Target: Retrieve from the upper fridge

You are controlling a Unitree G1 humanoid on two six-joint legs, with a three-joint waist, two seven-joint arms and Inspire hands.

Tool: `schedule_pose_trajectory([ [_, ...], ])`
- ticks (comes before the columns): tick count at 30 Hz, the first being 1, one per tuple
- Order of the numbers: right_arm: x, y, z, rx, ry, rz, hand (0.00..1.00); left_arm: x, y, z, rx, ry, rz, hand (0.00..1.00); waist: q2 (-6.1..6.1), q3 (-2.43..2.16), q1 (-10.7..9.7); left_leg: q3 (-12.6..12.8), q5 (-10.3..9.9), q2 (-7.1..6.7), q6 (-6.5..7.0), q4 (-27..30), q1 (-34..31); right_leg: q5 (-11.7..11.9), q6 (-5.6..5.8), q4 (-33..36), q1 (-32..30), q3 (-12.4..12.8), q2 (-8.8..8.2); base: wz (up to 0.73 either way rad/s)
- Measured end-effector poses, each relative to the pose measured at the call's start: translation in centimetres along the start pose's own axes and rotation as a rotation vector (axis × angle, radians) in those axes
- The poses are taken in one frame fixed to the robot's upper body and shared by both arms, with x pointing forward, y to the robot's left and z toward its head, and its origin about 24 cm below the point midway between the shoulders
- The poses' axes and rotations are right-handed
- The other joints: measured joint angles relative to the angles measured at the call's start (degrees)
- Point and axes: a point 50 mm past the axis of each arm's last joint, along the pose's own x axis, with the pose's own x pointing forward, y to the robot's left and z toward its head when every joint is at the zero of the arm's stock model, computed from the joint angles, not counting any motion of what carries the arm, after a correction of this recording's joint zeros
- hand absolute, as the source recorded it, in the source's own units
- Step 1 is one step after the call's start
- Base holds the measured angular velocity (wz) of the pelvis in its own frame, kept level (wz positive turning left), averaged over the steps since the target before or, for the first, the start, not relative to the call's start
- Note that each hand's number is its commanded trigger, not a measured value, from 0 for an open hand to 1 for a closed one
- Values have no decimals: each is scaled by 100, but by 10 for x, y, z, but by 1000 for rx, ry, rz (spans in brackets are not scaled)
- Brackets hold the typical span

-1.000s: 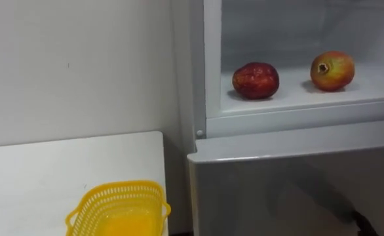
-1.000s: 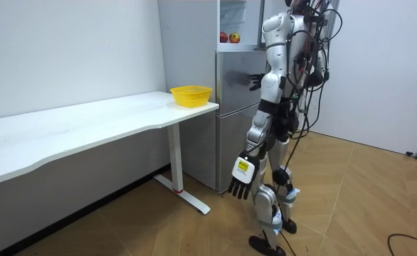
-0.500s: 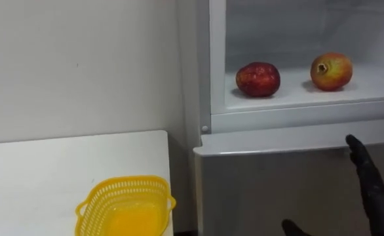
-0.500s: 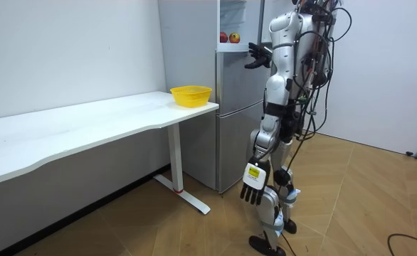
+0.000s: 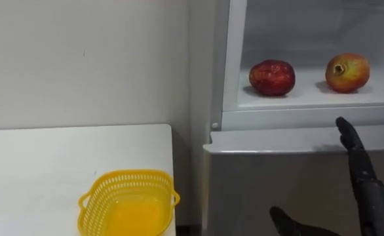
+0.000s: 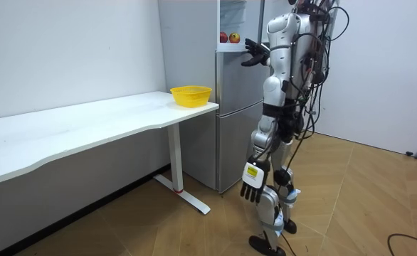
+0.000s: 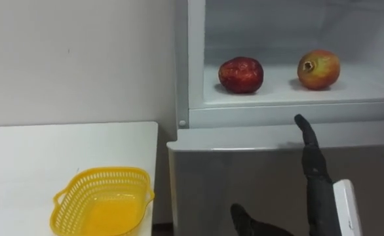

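Note:
Two round fruits lie on the white shelf (image 5: 310, 99) of the open upper fridge: a dark red one (image 5: 271, 77) on the left and an orange-red one (image 5: 347, 72) to its right. My right hand (image 5: 365, 190) is raised in front of the fridge, open, with straight fingers pointing up and the thumb spread out low. Its fingertips reach the shelf's front edge, below the orange-red fruit, and touch neither fruit. In the room view I stand upright facing the fridge, right hand (image 6: 253, 51) at shelf height. My left hand (image 6: 252, 190) hangs open beside my leg.
A yellow mesh basket (image 5: 130, 176) stands empty on the white table (image 5: 48, 164), at the corner nearest the fridge. The shut grey lower fridge door (image 5: 264, 177) lies below the shelf. A white wall runs behind the table.
My right hand has come up from the lower right to the shelf's front edge. The whole picture has shifted a little to the right, which is the camera's own move. The fruits have not moved.

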Motion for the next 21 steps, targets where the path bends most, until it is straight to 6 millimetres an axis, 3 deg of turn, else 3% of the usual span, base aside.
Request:
schedule_pose_trajectory([
  [4, 11, -13, -3, -6, -4, -90, 0, 0, 1, -1, 4, 3, 6, 0, -50, 28, 2, -62, 3, -6, -2, 36, 0, 4, -6, -14, 37, -70, -15, 6],
  [7, 46, -28, 12, 33, -122, -215, 0, 0, 1, 0, 11, -1, 9, 0, -54, 37, 8, -105, 5, -4, -5, 76, 1, 19, -5, -123, 116, -151, -15, 15],
  [9, 70, -37, 32, 61, -257, -297, 0, 0, 3, 1, 27, -3, 14, 0, -92, 27, 17, -255, 18, -5, -25, 102, 17, 39, -8, -255, 241, -288, -14, 36],
  [11, 78, -40, 40, 61, -317, -328, 0, -1, 4, 0, 43, 0, 21, 0, -121, 9, 42, -378, 27, -6, -38, 111, 60, 49, -12, -379, 386, -424, -14, 41],
  [15, 80, -40, 33, 32, -296, -346, 0, -1, 6, 0, 46, 0, 34, 0, -283, 15, 171, -504, 31, 2, -46, 160, 61, 46, -16, -419, 486, -652, -22, 27],
  [21, 83, -40, 36, 33, -313, -348, 0, -1, 8, 2, 62, -5, 42, 0, -283, 18, 301, -606, 31, 0, -46, 141, 55, 47, -14, -414, 543, -899, -42, 8],
])
